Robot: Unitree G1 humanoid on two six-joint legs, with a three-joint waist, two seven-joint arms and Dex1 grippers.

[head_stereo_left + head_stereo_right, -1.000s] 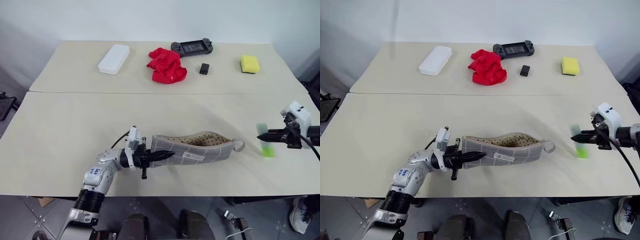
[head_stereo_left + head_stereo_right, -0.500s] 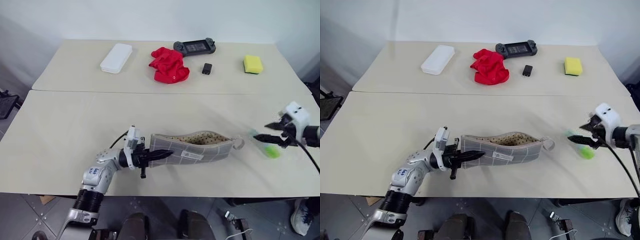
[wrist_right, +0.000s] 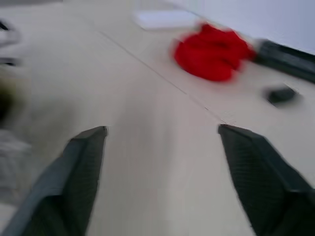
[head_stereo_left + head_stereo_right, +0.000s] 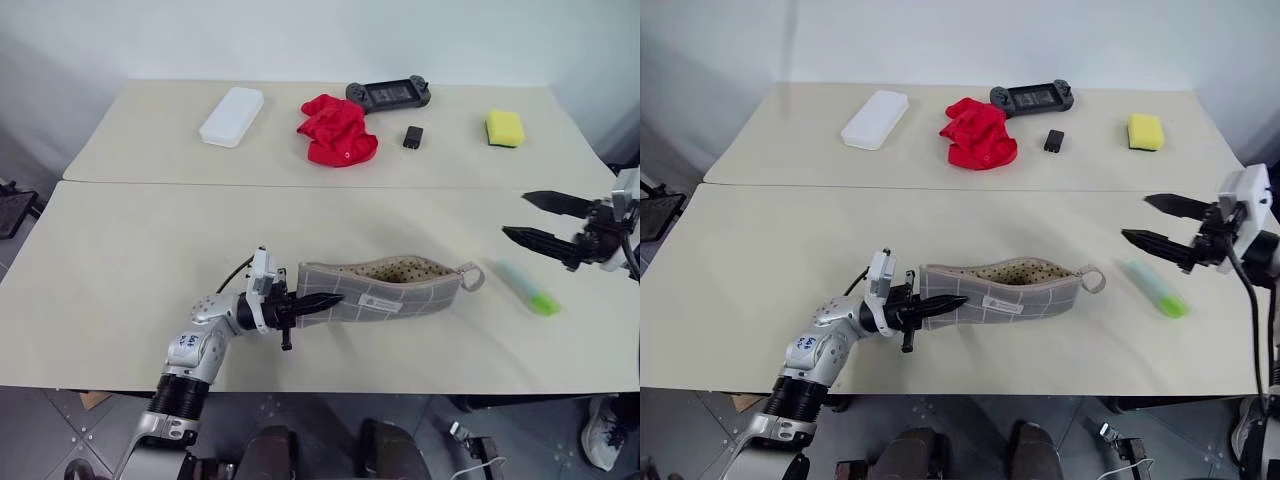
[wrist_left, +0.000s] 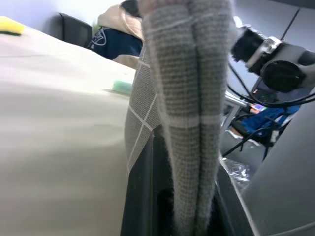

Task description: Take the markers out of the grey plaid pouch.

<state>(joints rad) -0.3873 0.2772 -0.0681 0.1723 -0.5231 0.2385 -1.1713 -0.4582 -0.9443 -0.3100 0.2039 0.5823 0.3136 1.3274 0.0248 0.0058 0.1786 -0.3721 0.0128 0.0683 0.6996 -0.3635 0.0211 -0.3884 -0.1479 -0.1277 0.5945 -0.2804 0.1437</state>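
Note:
The grey plaid pouch lies near the table's front edge, its top open on a dotted beige lining. My left gripper is shut on the pouch's left end, and the fabric stands between its fingers in the left wrist view. A pale green marker lies on the table to the right of the pouch's zipper ring. My right gripper hangs open above and just beyond this marker, holding nothing. Its fingers stand wide apart in the right wrist view.
Along the far side lie a white plastic case, a crumpled red cloth, a black game controller, a small black object and a yellow sponge. A seam crosses the table.
My right gripper opened and let go of the green marker, which now lies on the table. The gripper then rose and turned. The left gripper kept its hold on the pouch.

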